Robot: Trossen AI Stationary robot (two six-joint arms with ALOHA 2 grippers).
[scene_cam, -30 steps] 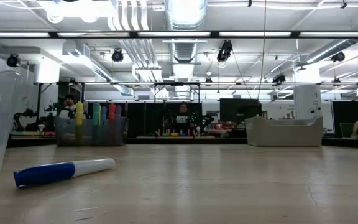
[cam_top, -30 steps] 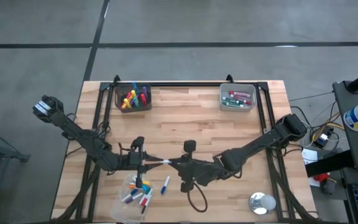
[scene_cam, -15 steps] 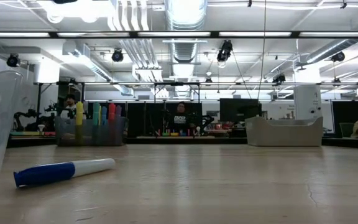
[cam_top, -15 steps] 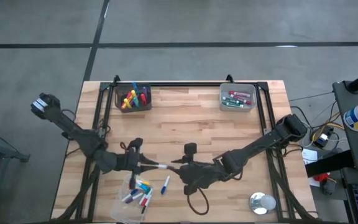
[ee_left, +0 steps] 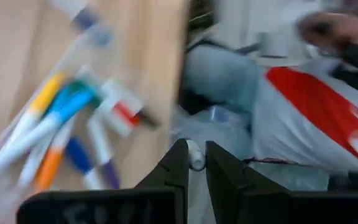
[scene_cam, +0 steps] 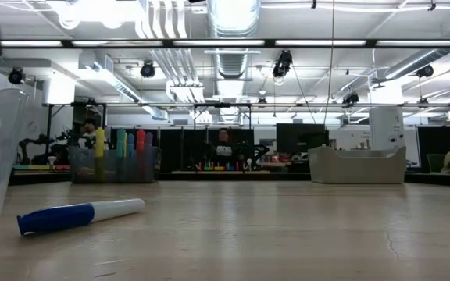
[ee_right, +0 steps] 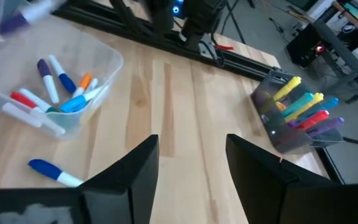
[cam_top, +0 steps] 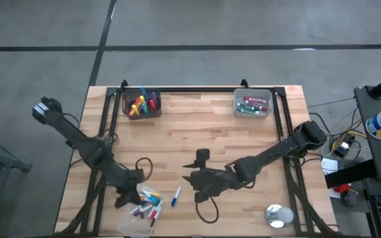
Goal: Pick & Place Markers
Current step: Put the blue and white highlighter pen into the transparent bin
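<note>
High view: left pincer (cam_top: 129, 196) low over markers (cam_top: 147, 203).

My two arms are dark, jointed and slim; a black cable (cam_top: 207, 215) loops off my right one.

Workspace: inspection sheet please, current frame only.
Surface: wooden table, black frame around it.
Job's things: markers in clear near-edge tub; one blue-capped marker loose beside it; more in two far bins.
Clutter: small round container at near right corner.
Grippers: left gripper over the clear tub, fingers nearly shut on a small white thing; right gripper open, empty, mid-table.
Cables: loops by both wrists.
Surroundings: people in the room behind the table, low view.
</note>
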